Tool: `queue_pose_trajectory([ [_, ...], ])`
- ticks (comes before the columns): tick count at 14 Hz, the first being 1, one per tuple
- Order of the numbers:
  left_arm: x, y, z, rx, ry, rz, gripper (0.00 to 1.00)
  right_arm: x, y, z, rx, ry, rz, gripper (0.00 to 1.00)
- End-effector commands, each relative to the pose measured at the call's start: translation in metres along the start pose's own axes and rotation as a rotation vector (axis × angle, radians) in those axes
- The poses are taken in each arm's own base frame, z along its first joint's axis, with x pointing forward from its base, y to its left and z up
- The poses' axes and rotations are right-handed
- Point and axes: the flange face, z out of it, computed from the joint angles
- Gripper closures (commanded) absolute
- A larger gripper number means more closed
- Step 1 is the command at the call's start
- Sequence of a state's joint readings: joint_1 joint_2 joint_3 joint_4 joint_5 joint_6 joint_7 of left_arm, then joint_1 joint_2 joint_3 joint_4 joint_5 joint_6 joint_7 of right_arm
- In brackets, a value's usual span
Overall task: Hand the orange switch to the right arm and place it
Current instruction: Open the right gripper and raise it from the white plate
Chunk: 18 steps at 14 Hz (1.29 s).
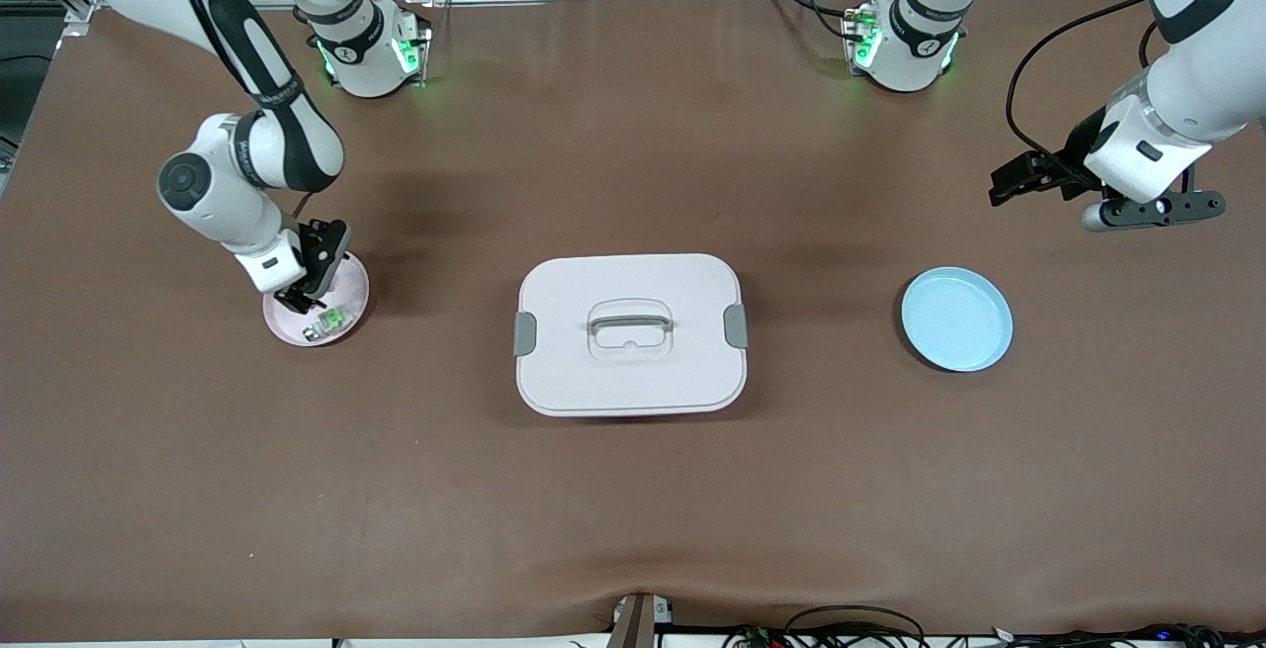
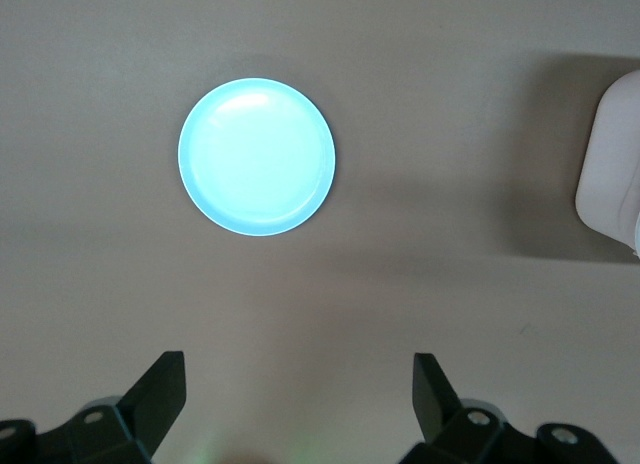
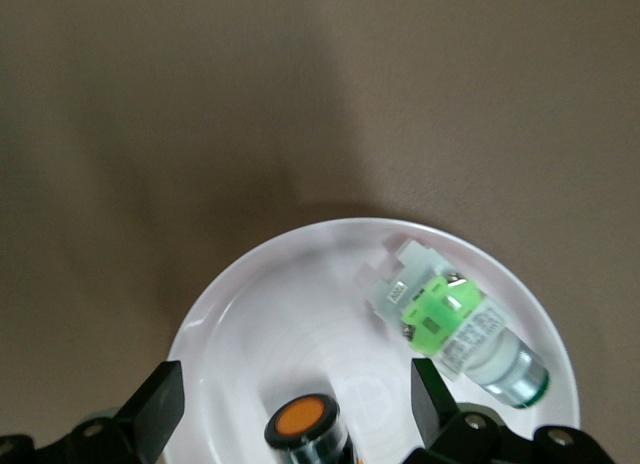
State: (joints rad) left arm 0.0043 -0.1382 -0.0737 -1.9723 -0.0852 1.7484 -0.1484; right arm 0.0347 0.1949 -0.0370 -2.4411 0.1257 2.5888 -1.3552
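Table's covered in a matt brown sheet [image 1: 633, 490], slightly rippled near the front edge. The round pale-blue plate [image 1: 956, 319] looks like glossy plastic, same for the round pink plate [image 3: 250, 344]. The white rectangular plastic lid [image 1: 630, 333] is smoother, satin-ish, with grey clips. The orange switch [image 3: 303, 422] has a shiny black rim.

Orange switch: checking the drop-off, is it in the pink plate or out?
In: the orange switch sits on the pink plate, between the open right gripper's fingers.
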Motion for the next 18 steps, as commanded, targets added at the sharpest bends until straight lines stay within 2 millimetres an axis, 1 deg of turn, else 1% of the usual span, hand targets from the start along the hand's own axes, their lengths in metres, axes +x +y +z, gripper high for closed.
queue_pose_trajectory([
  [1,-0.001,-0.004,-0.003,0.017,-0.002,0.005,0.0,0.007,0.019,-0.061,0.085,0.012,0.12,0.0],
  [4,0.001,-0.012,-0.008,0.015,0.005,-0.003,0.0,0.016,0.037,-0.125,0.129,0.003,0.261,0.0],
  [5,0.0,-0.012,-0.009,0.013,0.008,-0.002,0.0,0.013,0.044,-0.139,0.131,-0.004,0.292,0.0],
  [7,0.004,-0.011,-0.022,0.009,0.03,0.0,0.0,-0.001,0.054,-0.16,0.146,-0.006,0.386,0.0],
  [8,0.003,-0.011,-0.026,0.011,0.028,0.002,0.0,-0.015,0.058,-0.168,0.152,-0.006,0.447,0.0],
  [9,0.003,-0.009,-0.031,0.01,0.036,0.006,0.0,-0.019,0.06,-0.178,0.145,-0.004,0.486,0.0],
  [11,0.004,-0.009,-0.039,0.008,0.052,0.007,0.0,-0.027,0.059,-0.193,0.177,-0.025,0.627,0.0],
  [12,0.004,-0.008,-0.044,0.007,0.061,0.01,0.0,-0.023,0.058,-0.194,0.174,-0.047,0.683,0.0],
  [13,0.003,-0.007,-0.048,0.008,0.062,0.012,0.0,-0.014,0.057,-0.202,0.141,-0.108,0.757,0.0],
  [14,0.001,-0.008,-0.052,0.014,0.051,0.013,0.0,0.005,0.054,-0.209,0.101,-0.193,0.821,0.0],
  [16,-0.006,-0.009,-0.066,0.056,0.047,0.027,0.0,0.043,0.044,-0.212,0.033,-0.255,0.865,0.0],
  [17,-0.008,-0.009,-0.07,0.059,0.041,0.039,0.0,0.05,0.043,-0.217,0.021,-0.249,0.87,0.0],
  [18,-0.009,-0.009,-0.076,0.061,0.041,0.082,0.0,0.048,0.045,-0.223,0.016,-0.237,0.895,0.0],
])
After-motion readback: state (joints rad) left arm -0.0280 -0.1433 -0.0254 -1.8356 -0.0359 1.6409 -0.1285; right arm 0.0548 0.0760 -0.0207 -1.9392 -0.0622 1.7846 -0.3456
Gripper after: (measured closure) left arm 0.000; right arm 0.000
